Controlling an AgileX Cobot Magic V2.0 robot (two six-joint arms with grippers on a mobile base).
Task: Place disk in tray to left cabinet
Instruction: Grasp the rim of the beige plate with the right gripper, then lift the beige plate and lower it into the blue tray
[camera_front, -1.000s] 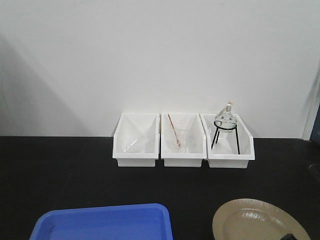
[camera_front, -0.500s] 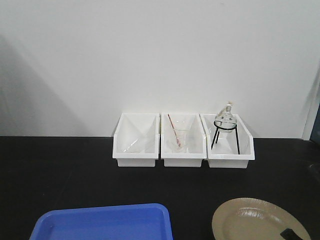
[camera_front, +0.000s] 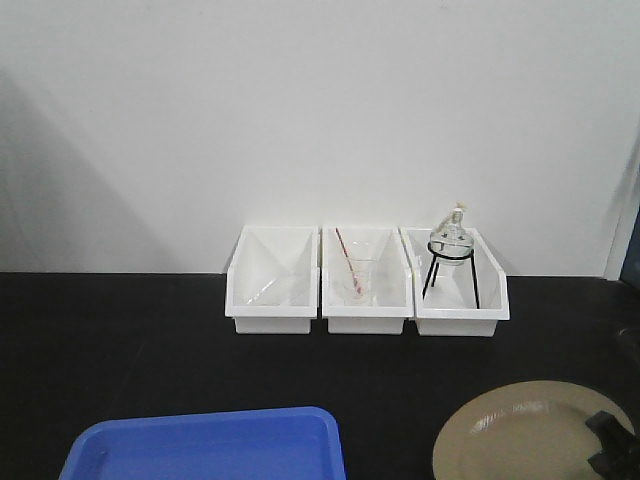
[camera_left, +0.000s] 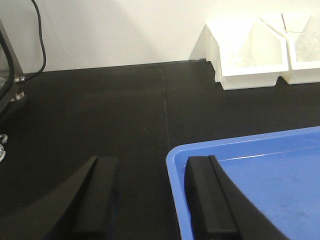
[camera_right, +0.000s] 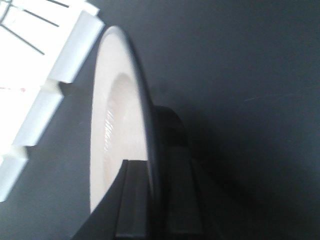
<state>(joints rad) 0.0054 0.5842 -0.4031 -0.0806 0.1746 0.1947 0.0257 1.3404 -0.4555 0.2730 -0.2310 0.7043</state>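
right end effector clamped on rim of shallow glossy tan disk, thin black edge

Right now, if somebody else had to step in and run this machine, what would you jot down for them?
Left tool: open, empty, one finger over the tray's corner, the other outside it.
Right tool: shut on the disk's rim.
Tray lies on the black table; the disk is to its right, not in it.
Done: disk gripped.
Left: disk into tray, then tray to the left cabinet, which is not in view.
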